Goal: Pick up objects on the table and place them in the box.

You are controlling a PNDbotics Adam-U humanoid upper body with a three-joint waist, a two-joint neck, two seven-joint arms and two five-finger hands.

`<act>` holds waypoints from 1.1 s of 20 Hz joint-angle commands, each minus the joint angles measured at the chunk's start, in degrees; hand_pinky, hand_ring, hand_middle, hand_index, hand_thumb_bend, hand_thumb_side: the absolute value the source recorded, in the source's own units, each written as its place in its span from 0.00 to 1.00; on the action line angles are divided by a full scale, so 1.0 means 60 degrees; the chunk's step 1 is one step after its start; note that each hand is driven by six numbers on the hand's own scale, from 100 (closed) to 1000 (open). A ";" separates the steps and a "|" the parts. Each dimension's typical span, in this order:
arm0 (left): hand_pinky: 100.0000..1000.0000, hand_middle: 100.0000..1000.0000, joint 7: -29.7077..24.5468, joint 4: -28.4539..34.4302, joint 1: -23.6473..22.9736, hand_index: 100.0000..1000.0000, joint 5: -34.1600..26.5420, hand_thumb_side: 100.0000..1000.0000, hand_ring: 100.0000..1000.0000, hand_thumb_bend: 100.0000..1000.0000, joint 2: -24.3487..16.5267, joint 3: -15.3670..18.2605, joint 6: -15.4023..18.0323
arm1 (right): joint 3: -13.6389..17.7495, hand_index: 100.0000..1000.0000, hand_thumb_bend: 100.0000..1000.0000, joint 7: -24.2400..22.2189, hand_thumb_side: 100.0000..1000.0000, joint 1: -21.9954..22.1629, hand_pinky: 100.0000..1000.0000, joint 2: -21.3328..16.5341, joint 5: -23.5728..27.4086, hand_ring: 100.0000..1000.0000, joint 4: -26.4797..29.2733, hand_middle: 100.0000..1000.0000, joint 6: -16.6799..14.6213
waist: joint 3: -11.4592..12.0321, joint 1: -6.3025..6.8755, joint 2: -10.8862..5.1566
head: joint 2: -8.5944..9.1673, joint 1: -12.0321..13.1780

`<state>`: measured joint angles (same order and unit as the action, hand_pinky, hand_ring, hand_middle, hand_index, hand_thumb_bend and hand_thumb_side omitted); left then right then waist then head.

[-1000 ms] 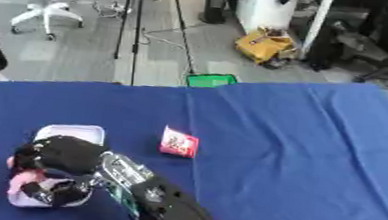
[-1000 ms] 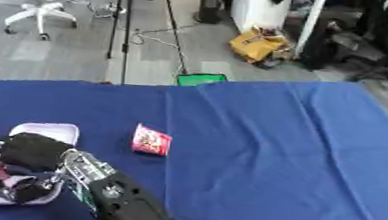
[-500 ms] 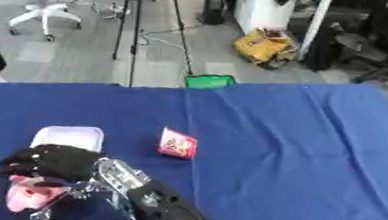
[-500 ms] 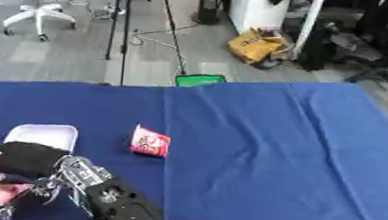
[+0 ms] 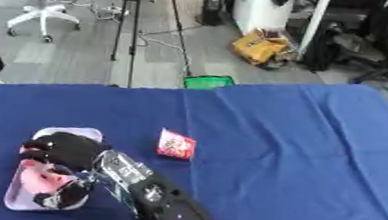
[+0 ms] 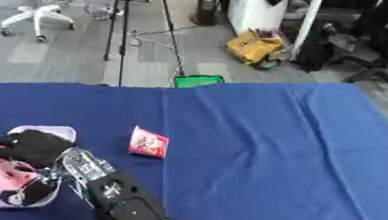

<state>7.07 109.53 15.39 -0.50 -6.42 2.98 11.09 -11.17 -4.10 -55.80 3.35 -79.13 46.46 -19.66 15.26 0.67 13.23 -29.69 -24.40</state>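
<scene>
My right hand hangs over the pale box at the near left of the blue worktop, fingers spread open over something pink inside the box. Small red-and-white packet lies on the cloth just right of the box, apart from my hand.

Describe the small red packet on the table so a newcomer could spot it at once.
Start with the blue tablecloth that covers the whole table. Left of its middle lies the red packet, flat on the cloth, apart from the pale tray and the robot's black hand at the lower left. It is the only red thing on the cloth, with a white patch on its face.
</scene>
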 commanded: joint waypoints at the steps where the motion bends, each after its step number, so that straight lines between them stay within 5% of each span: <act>1: 0.64 0.76 -0.0019 0.0149 0.0077 0.83 -0.0017 0.74 0.67 0.43 -0.0085 0.0026 0.0008 | 0.0166 1.00 0.41 -0.0111 0.39 -0.0362 0.99 -0.0373 -0.0058 1.00 0.0287 0.99 0.0354 | -0.0040 -0.0052 -0.0070 | 0.0107 0.0011; 5: 0.64 0.76 0.0008 0.0158 0.0069 0.83 0.0004 0.74 0.67 0.43 -0.0106 0.0057 0.0012 | 0.0300 0.99 0.50 -0.0277 0.39 -0.0554 1.00 -0.0767 0.0555 1.00 0.0786 0.99 0.0421 | -0.0228 -0.0120 -0.0077 | 0.0131 0.0070; 14: 0.64 0.76 0.0145 0.0210 0.0003 0.83 0.0115 0.74 0.67 0.43 -0.0175 0.0204 0.0015 | 0.0326 0.95 0.37 -0.0609 0.44 -0.0386 0.98 -0.1806 0.4187 1.00 0.2890 0.92 0.0460 | -0.0932 -0.0284 -0.0143 | 0.0085 0.0382; 19: 0.63 0.76 0.0250 0.0209 -0.0101 0.83 0.0203 0.74 0.67 0.43 -0.0261 0.0311 0.0010 | 0.0609 0.93 0.32 -0.0244 0.45 0.0308 0.95 -0.2755 0.8034 0.99 0.4792 0.89 0.0999 | -0.1501 -0.0324 -0.0223 | 0.0034 0.0701; 22: 0.63 0.76 0.0306 0.0202 -0.0157 0.83 0.0256 0.74 0.68 0.43 -0.0319 0.0374 0.0007 | 0.0859 0.91 0.19 -0.0213 0.56 0.0992 0.89 -0.3546 1.0501 0.96 0.6362 0.87 0.1269 | -0.1808 -0.0337 -0.0229 | -0.0004 0.0926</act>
<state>8.63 109.57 14.10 0.67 -7.05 4.73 11.07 -6.91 -5.59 -48.91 -15.14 -21.79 80.20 -12.84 4.10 -0.51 13.18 -29.70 -19.40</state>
